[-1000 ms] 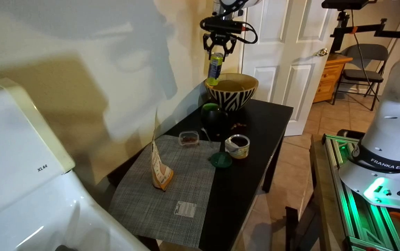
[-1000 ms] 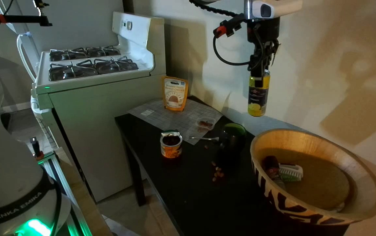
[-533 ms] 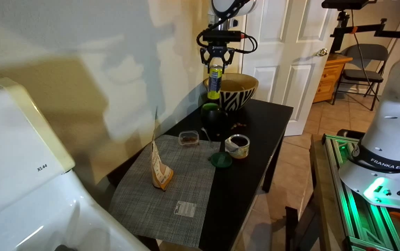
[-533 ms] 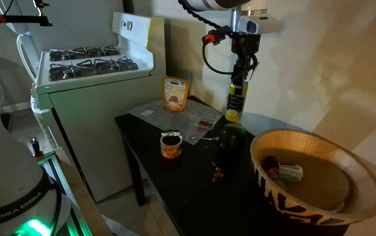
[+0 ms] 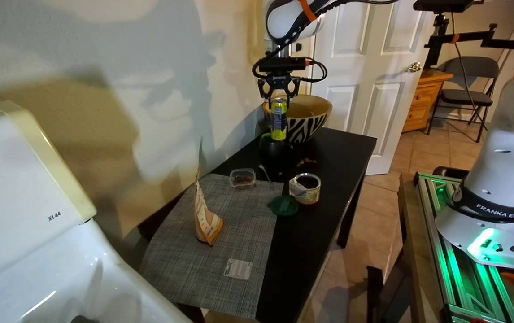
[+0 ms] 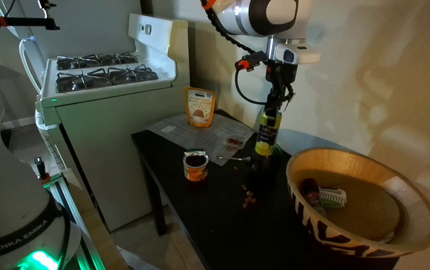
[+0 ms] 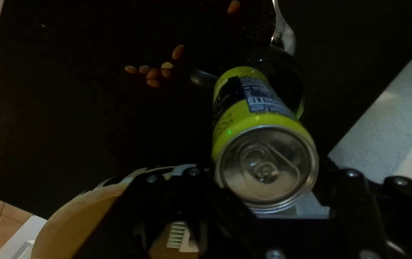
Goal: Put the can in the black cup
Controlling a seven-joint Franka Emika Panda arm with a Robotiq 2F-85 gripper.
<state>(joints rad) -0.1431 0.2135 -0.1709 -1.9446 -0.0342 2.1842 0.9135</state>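
Note:
The can is yellow-green and dark blue with a silver top; it also shows in an exterior view and the wrist view. My gripper is shut on its upper part and holds it nearly upright, slightly tilted. The black cup stands on the dark table, with a green inside, also seen in an exterior view and partly in the wrist view. The can's lower end overlaps the cup's mouth in both exterior views. I cannot tell if its bottom is inside the rim.
The zebra-striped bowl stands close beside the cup, with a brush inside. Almonds, a spoon, an opened tin, a clear tub and a green lid lie around. A wall runs behind the cup.
My gripper has come down with the can, first also moving from beside the bowl toward the cup. The can's lower end now covers most of the cup's mouth. The cup has not moved.

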